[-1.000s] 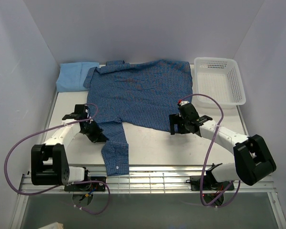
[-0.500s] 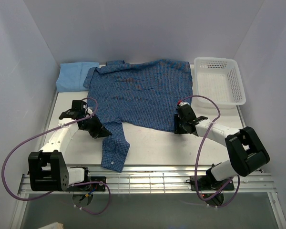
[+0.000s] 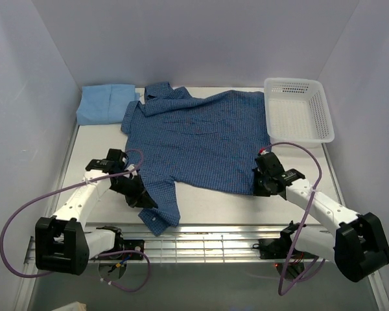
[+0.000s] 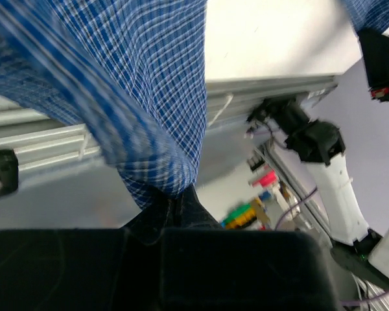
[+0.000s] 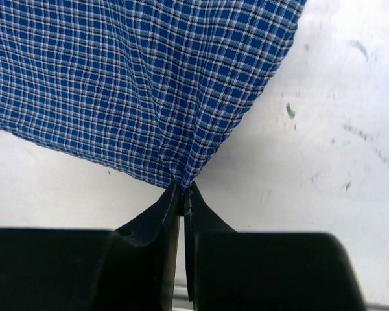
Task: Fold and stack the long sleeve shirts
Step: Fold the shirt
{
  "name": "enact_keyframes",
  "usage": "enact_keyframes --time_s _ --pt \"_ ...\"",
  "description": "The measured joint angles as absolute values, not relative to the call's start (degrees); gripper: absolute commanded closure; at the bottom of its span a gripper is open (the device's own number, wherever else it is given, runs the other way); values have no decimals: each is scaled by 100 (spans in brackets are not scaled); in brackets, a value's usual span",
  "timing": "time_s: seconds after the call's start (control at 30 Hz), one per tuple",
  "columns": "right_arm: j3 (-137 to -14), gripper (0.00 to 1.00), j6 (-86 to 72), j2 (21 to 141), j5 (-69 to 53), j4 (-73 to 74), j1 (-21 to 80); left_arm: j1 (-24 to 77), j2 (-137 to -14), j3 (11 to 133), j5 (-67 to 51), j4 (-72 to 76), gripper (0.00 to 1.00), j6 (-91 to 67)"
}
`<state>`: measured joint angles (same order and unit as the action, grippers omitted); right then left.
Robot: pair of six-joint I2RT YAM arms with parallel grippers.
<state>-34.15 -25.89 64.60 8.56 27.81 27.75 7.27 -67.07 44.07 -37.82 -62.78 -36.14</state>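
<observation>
The dark blue checked shirt (image 3: 201,139) lies spread across the middle of the table, collar at the back left. My left gripper (image 3: 142,197) is shut on its sleeve (image 4: 149,129) near the front edge; the cloth hangs from the fingertips in the left wrist view. My right gripper (image 3: 259,188) is shut on the shirt's front right hem corner (image 5: 181,178), the cloth pinched between the closed tips. The plain light blue shirt (image 3: 104,102) lies folded at the back left corner, partly beside the checked shirt's collar.
A white mesh basket (image 3: 298,110) stands at the back right, its near left corner close to the checked shirt. The table's front edge and metal rails (image 3: 201,243) run just behind both arm bases. Purple cables (image 3: 26,207) loop beside each arm.
My right gripper closed on the shirt's hem corner and pulled it right and toward the front. The left gripper moved forward with the sleeve, and the whole shirt shifted right.
</observation>
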Motion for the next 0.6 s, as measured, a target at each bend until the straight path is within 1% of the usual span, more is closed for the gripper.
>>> enact_keyframes --time_s 0.07,0.13,0.27,0.37,0.47,0.6 --pt "-3304 92 -2683 6193 657 3138 2759 810 -6600 4174 -3972 -6469 100 -3667" --pt "-3188 92 -2711 6069 504 3393 2749 840 -6399 4259 -4060 -6552 100 -3760" --pt "-3148 92 -2687 6139 329 3802 2749 849 -5756 4969 -4224 -6348 100 -3970" --pt "-3249 92 -2628 6200 292 4032 2749 849 -5507 5387 -4427 -6154 100 -4093" --pt "-3398 92 -2547 6191 292 4171 2749 854 -5583 5568 -4484 -6077 100 -4158" --pt "-3769 92 -2434 6206 395 4377 2742 864 -6283 6058 -4429 -5946 100 -4136"
